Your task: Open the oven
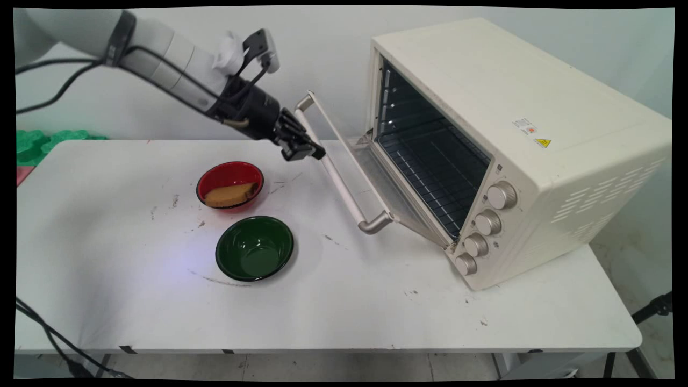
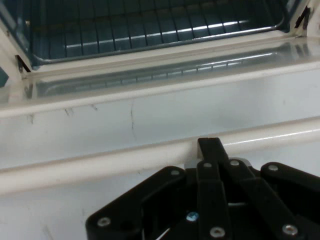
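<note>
At the half-lowered glass door of the cream toaster oven, we see the white arm slanting down from upper left, its black two-finger gripper against the door's cream bar handle. We see its fingers drawn together, gripping nothing visible. Just beside sit a red bowl holding a tan sponge and a dark green bowl.

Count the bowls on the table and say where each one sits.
2. The red bowl, holding a brown sponge-like piece, sits left of the oven door. The green bowl, empty, sits just in front of it, nearer the camera.
</note>
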You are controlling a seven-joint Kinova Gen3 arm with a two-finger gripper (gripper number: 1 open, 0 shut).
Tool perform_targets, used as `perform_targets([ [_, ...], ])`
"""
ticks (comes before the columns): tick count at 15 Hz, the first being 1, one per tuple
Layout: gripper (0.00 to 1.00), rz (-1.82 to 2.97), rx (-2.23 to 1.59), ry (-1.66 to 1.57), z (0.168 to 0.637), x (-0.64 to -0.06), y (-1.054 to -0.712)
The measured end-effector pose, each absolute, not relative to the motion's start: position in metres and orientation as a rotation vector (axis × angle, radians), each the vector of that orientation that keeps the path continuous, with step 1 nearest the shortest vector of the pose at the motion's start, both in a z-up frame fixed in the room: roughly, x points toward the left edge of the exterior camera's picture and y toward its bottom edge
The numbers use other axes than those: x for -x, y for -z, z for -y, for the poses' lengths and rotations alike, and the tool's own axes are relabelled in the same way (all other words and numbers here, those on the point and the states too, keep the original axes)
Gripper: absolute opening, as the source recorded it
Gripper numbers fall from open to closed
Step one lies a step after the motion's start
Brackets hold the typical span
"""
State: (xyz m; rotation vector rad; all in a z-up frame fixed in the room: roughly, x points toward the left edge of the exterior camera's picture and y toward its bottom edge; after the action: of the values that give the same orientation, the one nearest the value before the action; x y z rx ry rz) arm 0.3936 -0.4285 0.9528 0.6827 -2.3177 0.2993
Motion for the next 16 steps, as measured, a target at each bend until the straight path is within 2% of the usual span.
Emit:
perform_targets([
  [16,0.0,2.206,-0.73,-0.365,0.398,-0.426,-0.878],
])
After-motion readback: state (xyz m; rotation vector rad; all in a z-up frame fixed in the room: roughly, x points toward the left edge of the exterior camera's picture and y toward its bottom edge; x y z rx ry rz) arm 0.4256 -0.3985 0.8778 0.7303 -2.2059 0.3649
